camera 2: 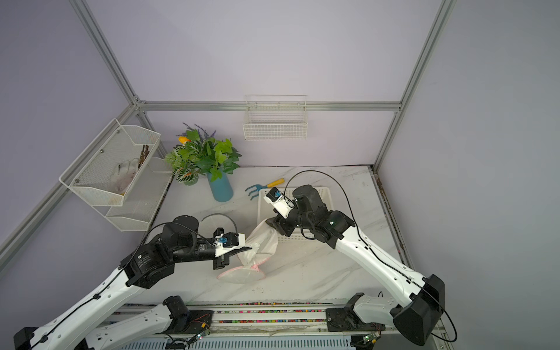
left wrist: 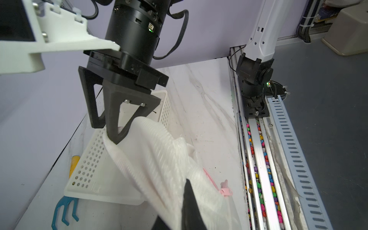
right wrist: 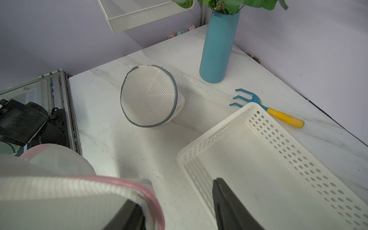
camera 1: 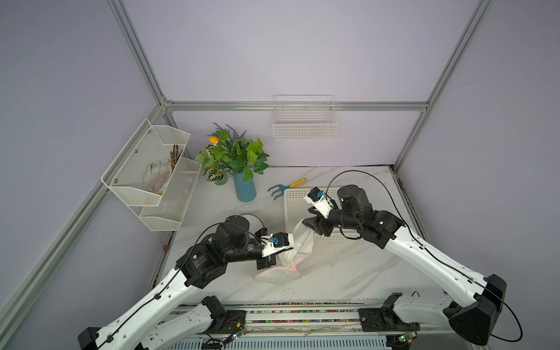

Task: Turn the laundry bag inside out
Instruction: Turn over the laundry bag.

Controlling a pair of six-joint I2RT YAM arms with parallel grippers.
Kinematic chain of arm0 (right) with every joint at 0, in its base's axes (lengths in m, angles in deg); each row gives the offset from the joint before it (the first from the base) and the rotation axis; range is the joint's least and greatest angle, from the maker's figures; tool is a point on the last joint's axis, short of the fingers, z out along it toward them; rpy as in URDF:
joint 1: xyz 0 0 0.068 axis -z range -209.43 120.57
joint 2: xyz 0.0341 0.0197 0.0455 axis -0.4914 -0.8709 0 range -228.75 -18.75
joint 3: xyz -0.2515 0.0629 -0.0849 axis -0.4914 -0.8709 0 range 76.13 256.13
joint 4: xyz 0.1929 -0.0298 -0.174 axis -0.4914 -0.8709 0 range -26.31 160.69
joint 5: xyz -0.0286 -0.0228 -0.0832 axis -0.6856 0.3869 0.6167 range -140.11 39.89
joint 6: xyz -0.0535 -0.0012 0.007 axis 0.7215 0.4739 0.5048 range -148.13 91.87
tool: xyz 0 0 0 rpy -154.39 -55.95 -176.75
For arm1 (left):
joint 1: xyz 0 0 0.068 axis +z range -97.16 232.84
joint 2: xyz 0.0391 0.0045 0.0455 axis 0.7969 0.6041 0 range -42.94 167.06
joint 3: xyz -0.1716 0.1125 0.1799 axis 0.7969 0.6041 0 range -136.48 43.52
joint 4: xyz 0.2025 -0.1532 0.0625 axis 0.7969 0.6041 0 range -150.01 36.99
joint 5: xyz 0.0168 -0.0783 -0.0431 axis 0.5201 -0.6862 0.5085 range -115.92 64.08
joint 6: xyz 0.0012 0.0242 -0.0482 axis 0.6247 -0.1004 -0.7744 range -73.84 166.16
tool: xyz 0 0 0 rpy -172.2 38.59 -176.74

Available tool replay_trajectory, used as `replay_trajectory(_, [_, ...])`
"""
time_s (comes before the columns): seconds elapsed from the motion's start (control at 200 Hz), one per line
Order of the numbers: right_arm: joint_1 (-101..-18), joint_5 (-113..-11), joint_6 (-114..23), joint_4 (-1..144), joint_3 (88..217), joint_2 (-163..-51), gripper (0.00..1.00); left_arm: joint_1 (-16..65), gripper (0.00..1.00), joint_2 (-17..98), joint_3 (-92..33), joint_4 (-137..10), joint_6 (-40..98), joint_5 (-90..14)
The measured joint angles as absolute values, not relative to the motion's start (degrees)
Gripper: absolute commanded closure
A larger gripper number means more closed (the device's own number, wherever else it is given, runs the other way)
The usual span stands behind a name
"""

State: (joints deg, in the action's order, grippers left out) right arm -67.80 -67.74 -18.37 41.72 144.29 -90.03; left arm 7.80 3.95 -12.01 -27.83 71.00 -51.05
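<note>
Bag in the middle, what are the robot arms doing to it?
Two robot arms are handling a white mesh bag, to turn it inside out. The left pincer is shut on it near the pink zipper. The right pincer is open, with the bag's raised end draped on one finger.

Before me, the white mesh laundry bag is held up above the marble worktop at the white perforated plastic tray's front left corner. Behind the tray lies the yellow-handled blue hand rake; left of it, the blue cylindrical vase.
</note>
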Motion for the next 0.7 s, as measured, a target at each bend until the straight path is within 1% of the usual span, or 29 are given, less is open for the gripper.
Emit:
replay_trajectory(0.06, [-67.0, -69.3, -21.7, 42.5, 142.9, -88.7, 0.37, 7.8, 1.0, 2.4, -9.7, -30.9, 68.7, -51.0])
replay_trajectory(0.18, [-65.7, -72.1, -28.1, 43.3, 140.0, -85.2, 0.37, 7.8, 1.0, -0.6, -5.2, -37.4, 63.4, -51.1])
replay_trajectory(0.25, [-64.8, -73.7, -32.4, 43.4, 138.7, -83.3, 0.38, 7.9, 1.0, -1.9, -3.2, -40.8, 60.3, -51.3])
replay_trajectory(0.39, [-63.2, -76.4, -41.1, 43.1, 138.2, -81.1, 0.43, 8.4, 1.0, -3.8, 0.9, -47.9, 54.1, -51.8])
replay_trajectory(0.49, [-62.1, -78.8, -46.4, 42.2, 139.3, -81.0, 0.43, 8.7, 1.0, -4.5, 4.1, -53.4, 49.6, -52.3])
replay_trajectory(0.701, [-61.6, -85.2, -53.8, 41.5, 142.5, -82.3, 0.37, 9.1, 1.0, -3.7, 8.9, -63.8, 40.7, -53.0])
